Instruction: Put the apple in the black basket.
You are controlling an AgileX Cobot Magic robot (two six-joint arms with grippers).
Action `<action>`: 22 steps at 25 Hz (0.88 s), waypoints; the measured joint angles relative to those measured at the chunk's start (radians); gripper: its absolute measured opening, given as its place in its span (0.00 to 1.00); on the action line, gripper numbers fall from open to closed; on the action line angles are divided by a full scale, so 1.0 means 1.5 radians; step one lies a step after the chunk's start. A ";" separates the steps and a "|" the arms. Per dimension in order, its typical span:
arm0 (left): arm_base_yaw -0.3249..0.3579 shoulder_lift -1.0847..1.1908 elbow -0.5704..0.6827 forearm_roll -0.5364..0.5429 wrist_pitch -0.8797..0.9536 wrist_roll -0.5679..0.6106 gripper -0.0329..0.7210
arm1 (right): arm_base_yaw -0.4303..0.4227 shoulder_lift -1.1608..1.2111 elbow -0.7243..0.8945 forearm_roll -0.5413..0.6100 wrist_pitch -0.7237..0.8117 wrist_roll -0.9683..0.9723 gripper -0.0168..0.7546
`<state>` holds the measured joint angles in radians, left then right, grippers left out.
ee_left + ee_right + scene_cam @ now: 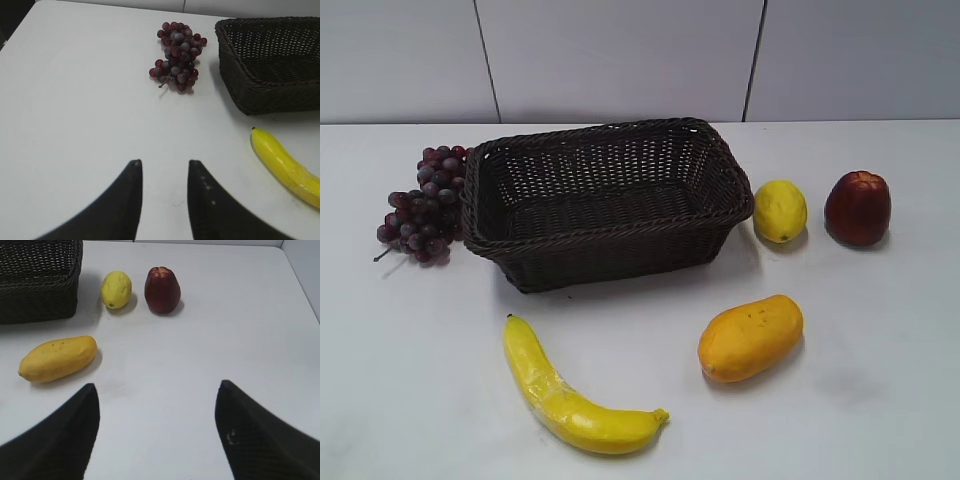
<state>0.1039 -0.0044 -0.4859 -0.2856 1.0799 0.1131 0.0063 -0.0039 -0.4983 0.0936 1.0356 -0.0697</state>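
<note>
The dark red apple (857, 207) stands upright on the white table at the far right, next to the lemon; it also shows in the right wrist view (162, 290). The black basket (610, 238) sits at the middle back and is empty; its corner shows in the left wrist view (235, 85) and the right wrist view (45, 305). My right gripper (157, 390) is wide open and empty, well short of the apple. My left gripper (165, 165) is open with a narrower gap and empty, over bare table near the grapes. Neither gripper shows in the exterior view.
A yellow lemon (780, 210) lies between basket and apple. An orange mango (750, 337) lies in front of them, a banana (570, 395) front centre, and dark red grapes (425, 205) left of the basket. A grey wall stands behind the table.
</note>
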 joint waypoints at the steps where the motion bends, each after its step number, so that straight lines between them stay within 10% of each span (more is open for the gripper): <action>1: 0.000 0.000 0.000 0.000 0.000 0.000 0.36 | 0.000 0.000 -0.001 0.000 -0.001 0.000 0.73; 22: 0.000 0.000 0.000 0.000 0.000 0.000 0.36 | 0.017 0.329 -0.134 -0.016 -0.028 0.046 0.73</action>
<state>0.1039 -0.0044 -0.4859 -0.2856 1.0799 0.1131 0.0315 0.4897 -0.6988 0.0702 0.9938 0.0000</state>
